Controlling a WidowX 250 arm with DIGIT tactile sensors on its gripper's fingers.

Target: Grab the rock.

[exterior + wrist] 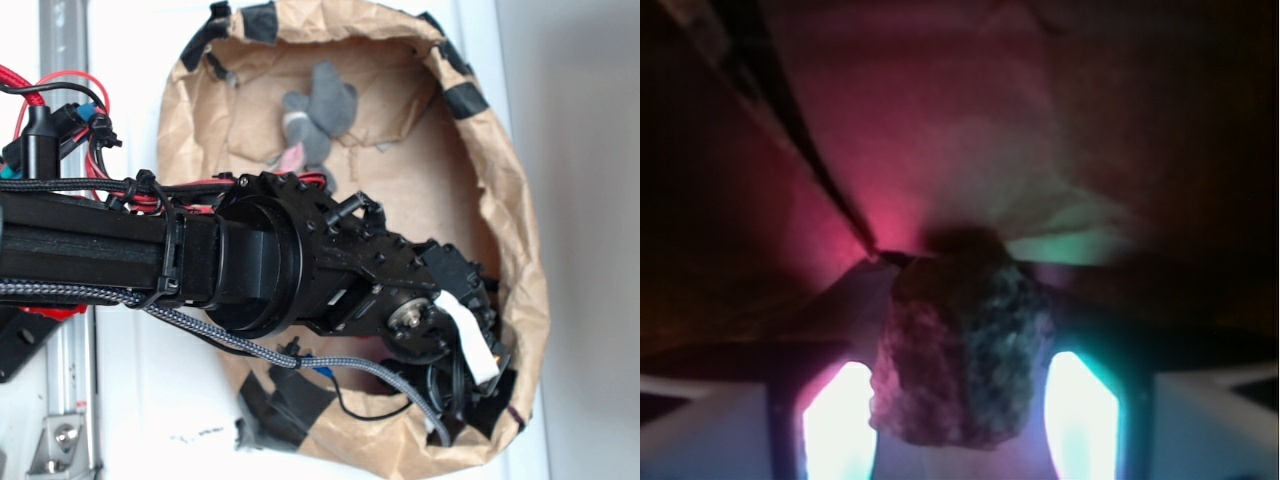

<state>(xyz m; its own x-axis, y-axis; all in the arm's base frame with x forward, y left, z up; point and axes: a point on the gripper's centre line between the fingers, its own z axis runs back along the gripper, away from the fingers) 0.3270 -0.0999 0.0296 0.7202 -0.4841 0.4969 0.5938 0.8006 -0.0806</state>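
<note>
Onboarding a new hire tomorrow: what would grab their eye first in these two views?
In the exterior view, the black arm reaching from the left into the crumpled brown paper bag, with the grey plush mouse lying at the bag's far end. In the wrist view, the rock sits dead centre between the two glowing finger pads, in dim reddish light.

Creased brown paper bag (480, 200); seemingly rough, grainy rock (962, 350); plush mouse (322, 115).

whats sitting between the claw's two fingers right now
The rock fills the gap between the claw's glowing fingers; only the wrist view shows it.
</note>
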